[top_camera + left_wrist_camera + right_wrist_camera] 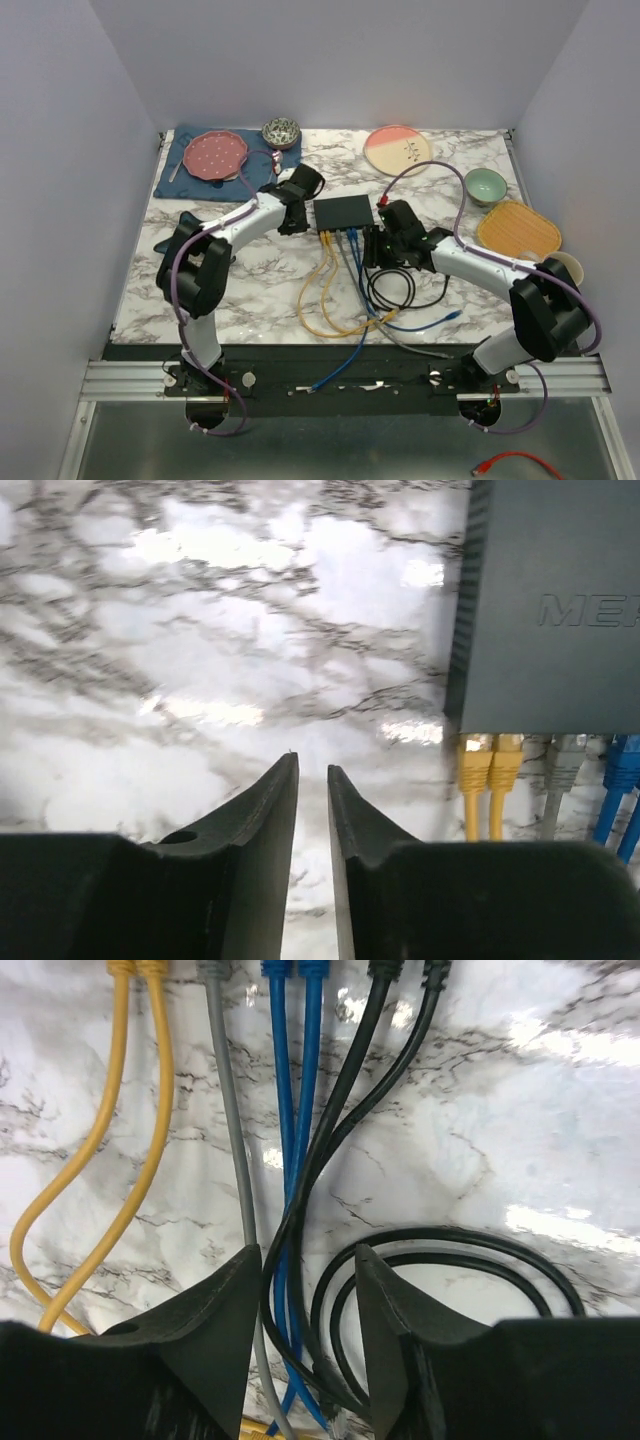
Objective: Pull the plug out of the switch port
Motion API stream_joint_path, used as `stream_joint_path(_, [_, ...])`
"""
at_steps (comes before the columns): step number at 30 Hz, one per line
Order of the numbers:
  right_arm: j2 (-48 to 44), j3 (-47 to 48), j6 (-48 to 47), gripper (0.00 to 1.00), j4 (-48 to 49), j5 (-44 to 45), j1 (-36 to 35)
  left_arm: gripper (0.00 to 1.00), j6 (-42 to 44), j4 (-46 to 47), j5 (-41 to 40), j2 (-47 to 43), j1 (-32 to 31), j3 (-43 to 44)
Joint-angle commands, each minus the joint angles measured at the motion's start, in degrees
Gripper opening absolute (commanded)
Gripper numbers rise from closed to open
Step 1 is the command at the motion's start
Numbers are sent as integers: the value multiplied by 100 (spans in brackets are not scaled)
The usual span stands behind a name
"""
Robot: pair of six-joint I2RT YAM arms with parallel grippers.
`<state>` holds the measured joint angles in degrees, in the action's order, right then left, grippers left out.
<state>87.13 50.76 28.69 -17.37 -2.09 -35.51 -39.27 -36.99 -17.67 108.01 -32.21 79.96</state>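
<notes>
Switch: 1 small flat matte-black rectangular switch is lying flat mid-surface on the white marble-pattern tabletop, a bit nearer the far edge. Its socket row is facing the near edge.
L gripper: black two-finger L gripper is hovering just beside the switch's left short side, tips pointing toward the far edge. The switch is sitting off to its right, not btwn the fingers.
L jaws: standing narrow w/ only a slim gap. Bare marble is showing through it, so they are holding nothing.
R gripper: black two-finger R gripper is hovering over the cables on the near-edge side of the socket row. The switch is lying beyond the tips, outside the R wrist view.
R jaws: standing fairly wide, straddling cables w/o pinching any.
Cables at the sockets: 7 in all, trailing toward the near edge: 2 yellow cables, 1 grey cable, 2 blue cables, 2 black cables.
Btwn R fingers: the blue pair & black pair are running through the gap. The grey one is passing under the finger nearer the yellow pair.
Plates: 2. A round pink plate is sitting at the far left corner, a round peach-and-pink plate by the far edge.
Bowls: 3. A patterned bowl and a teal bowl are both sitting toward the far edge, a cream bowl at the right edge.
</notes>
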Motion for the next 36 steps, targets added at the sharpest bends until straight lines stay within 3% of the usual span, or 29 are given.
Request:
stream_joint_path(1, [-232, 39, -162, 52, -311, 604, 44, 46, -107, 271, -184, -833, 21, -533])
stream_joint_path(2, [-206, -92, -153, 52, -303, 604, 44, 65, -151, 367, -149, -921, 21, -804])
stream_joint_path(4, [-83, -198, -118, 51, -294, 552, 44, 82, -309, 499, 9, -1211, 21, -1104])
stream_joint_path(5, [-39, -320, -74, 50, -198, 482, 44, 98, -362, 648, 53, -1307, 21, -1393])
stream_joint_path(14, [664, -295, 181, 48, 190, -168, -26, 99, -538, 1229, 510, -2125, 21, -2371])
stream_joint_path(29, [1500, 681, 1139, 48, 515, -1136, -976, 98, -591, 1230, 519, -2503, 162, -2670])
stream_joint_path(32, [1132, 654, 1008, 51, 244, -698, -976, 98, -565, 1160, 440, -2591, 232, -2609])
stream_joint_path(36, [411, 663, 613, 59, -354, 556, -880, 98, -503, 1063, 317, -2688, 259, -2451])
